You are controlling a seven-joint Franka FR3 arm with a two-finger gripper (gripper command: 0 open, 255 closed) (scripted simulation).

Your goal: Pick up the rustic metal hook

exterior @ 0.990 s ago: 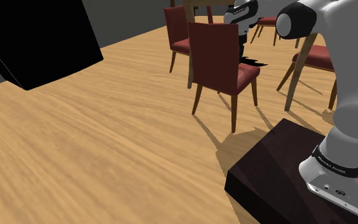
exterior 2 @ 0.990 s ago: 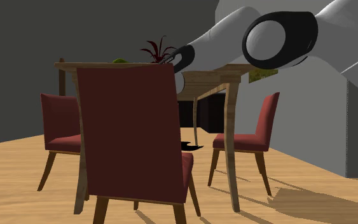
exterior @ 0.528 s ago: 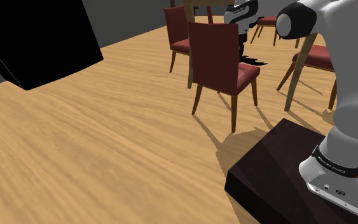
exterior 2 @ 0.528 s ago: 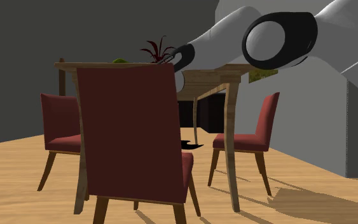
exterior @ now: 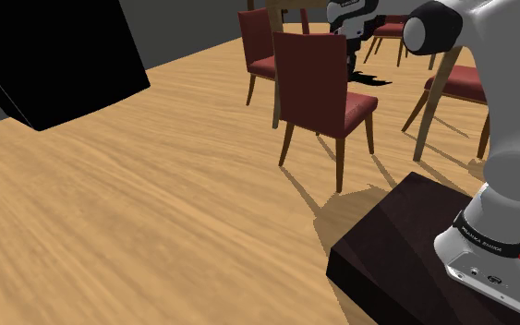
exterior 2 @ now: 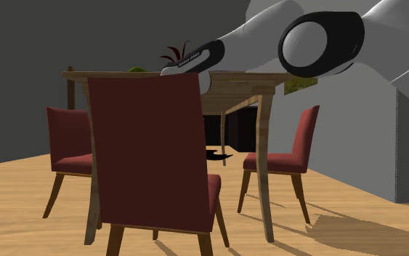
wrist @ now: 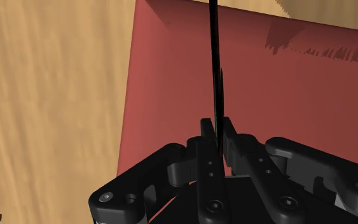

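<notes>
Wrist view: thin black hook [wrist: 217, 95] clasped edge-on between fingers [wrist: 207, 153].

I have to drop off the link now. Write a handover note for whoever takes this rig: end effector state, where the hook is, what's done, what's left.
End effector: shut on the black hook, with the fingers clasping its thin edge.
Hook: held edge-on above the red chair seat. In the exterior views it appears to hang clear of the seat.
Done: grasp made, and the hook seems to be off the seat.
Left: raise it further and confirm the grip holds. The wooden table is close by, so move slowly.
</notes>
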